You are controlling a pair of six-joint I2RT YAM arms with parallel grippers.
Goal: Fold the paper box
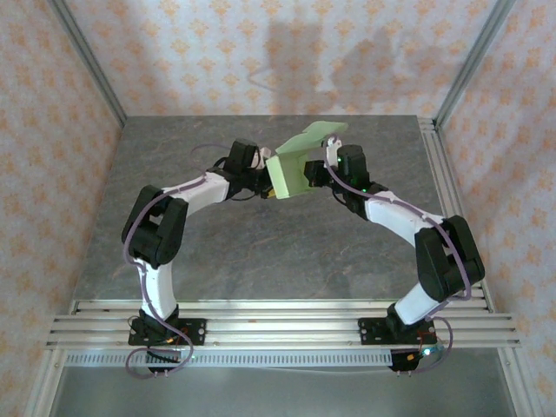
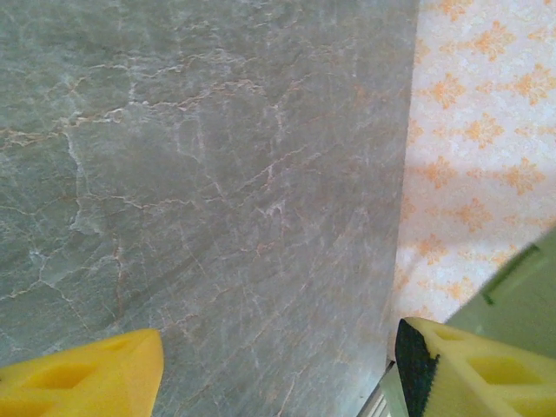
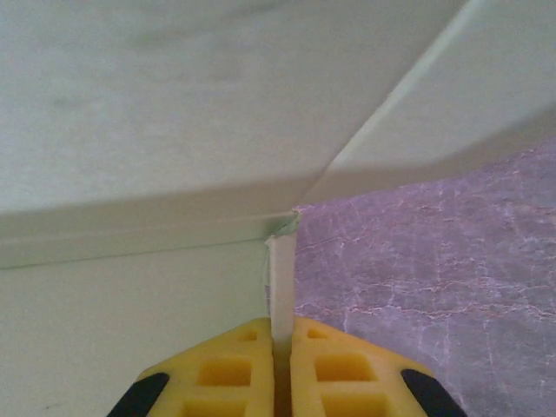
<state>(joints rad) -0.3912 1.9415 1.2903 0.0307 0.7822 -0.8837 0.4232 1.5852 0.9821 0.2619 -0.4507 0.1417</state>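
creased pale-green paper box (image 1: 295, 169), right gripper (image 3: 280, 328) pinching thin flap (image 3: 281, 278), left gripper (image 2: 280, 347) spread wide, marbled table (image 2: 217, 174)

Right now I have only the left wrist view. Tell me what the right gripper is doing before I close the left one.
Observer: The right gripper is shut on a thin edge of the paper box; its wrist view shows the card pinched between the fingers.
Operator: Report where the box sits overall.
Observer: In the top view it is held up above the table, between the two arms, with its broad face tilted.
Operator: Tell me about any loose flaps.
Observer: One flap sticks out from the top of the box, toward the back wall.
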